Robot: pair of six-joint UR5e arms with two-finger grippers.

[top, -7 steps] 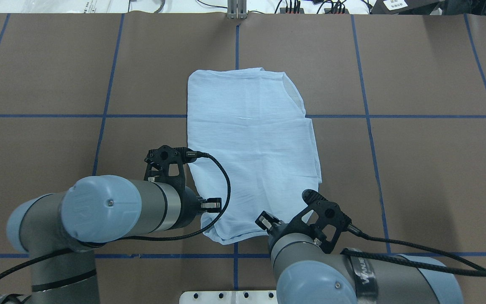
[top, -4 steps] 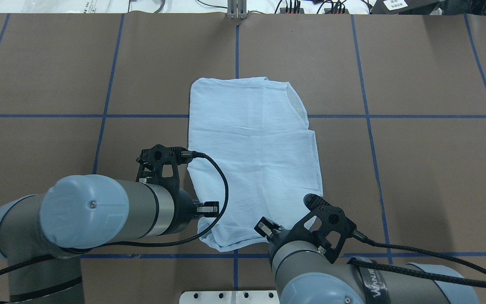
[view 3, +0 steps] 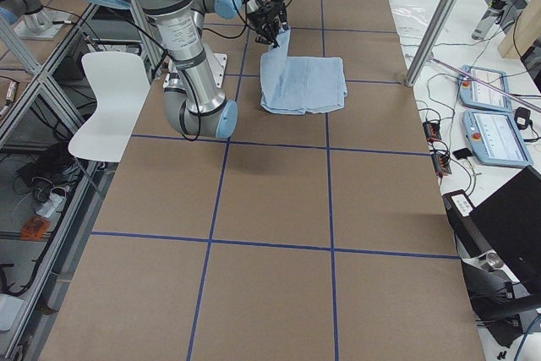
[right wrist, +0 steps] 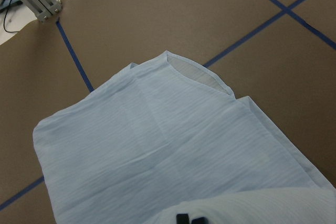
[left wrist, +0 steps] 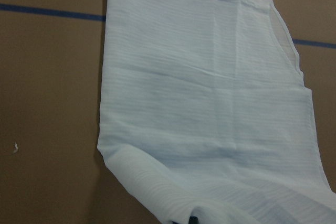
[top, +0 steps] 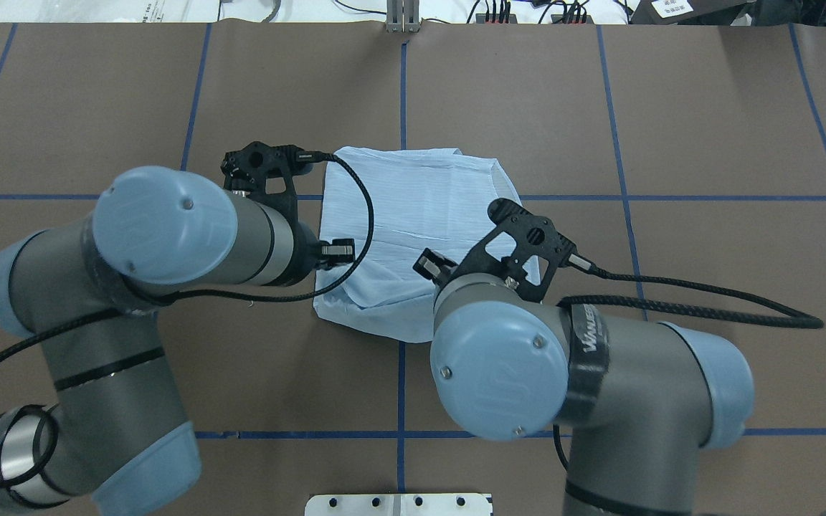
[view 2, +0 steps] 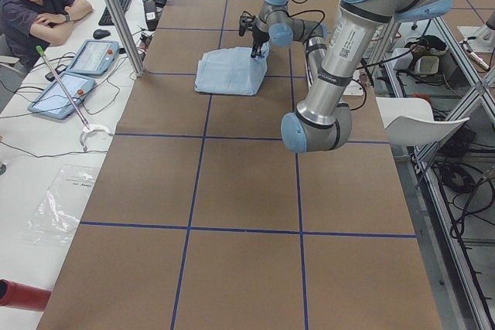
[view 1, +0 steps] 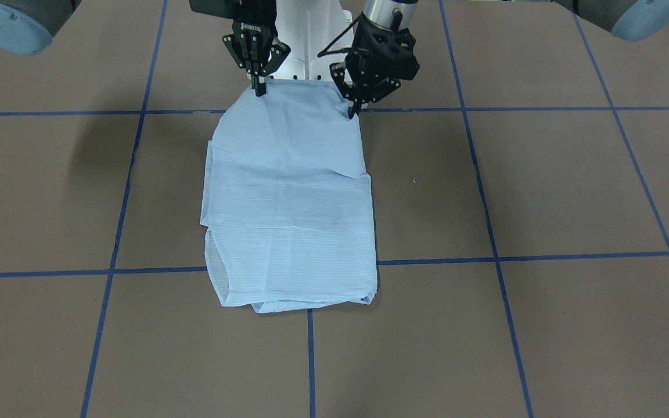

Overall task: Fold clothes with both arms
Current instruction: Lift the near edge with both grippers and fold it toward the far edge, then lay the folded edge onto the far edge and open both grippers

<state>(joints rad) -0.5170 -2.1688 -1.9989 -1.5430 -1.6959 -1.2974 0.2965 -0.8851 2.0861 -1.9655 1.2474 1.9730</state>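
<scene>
Brown gridded table [view 1: 543,191], and mid-table lies the pale-blue shirt [view 1: 288,197], folded into a long, faintly striped rectangle with its robot-side hem raised. The left gripper [view 1: 353,111] pinches one hem corner, the right gripper [view 1: 260,88] pinches the other.

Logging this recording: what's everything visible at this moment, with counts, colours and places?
shirt: one, pale blue, partly folded, mid-table, robot-side edge lifted.
table: one, brown with a blue tape grid, under everything.
operator: one, dark top, seated at the white desk across from the robot.
tablets: two, blue-framed, on that desk.
chair: one, white, off the table beside the robot's base.
arms: two, silver-grey with light blue caps; left arm, right arm, both reaching over the shirt.
left gripper: one, black, shut on the shirt's lifted edge.
right gripper: one, black, shut on the same edge.
</scene>
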